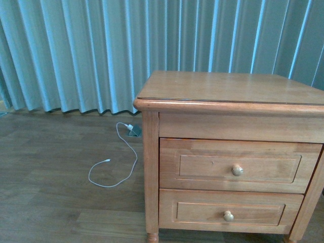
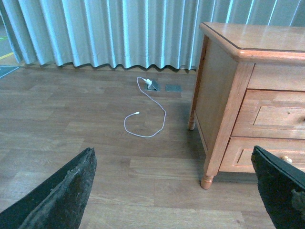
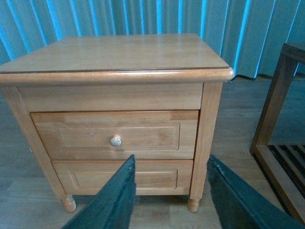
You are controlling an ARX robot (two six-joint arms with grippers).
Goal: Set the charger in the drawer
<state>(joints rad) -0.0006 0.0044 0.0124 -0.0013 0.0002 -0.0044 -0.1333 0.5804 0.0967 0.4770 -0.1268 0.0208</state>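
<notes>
So far nothing of the task is done, operator. The drawer (image 1: pixel 238 166), the upper of the two in the nightstand (image 1: pixel 230 88), sits fully closed, its pale knob (image 1: pixel 237 170) untouched; the lower drawer (image 1: pixel 230 213) is closed too.

You will find the charger in view. The nightstand top is bare from front edge to back edge and at every corner that shows. The only lead in sight is a thin white cable (image 1: pixel 119 167) on the wood floor (image 1: pixel 50 192), well apart from the stand's front left corner, near the curtain (image 1: pixel 76 50). That is your charger.

Left gripper (image 2: pixel 176 191): fingers spread wide, holding nothing. Right gripper (image 3: pixel 169 195): fingers moderately apart, empty, facing the drawer fronts.

Left to do, by my reading: pull the upper drawer out, fetch the charger, place it inside.
</notes>
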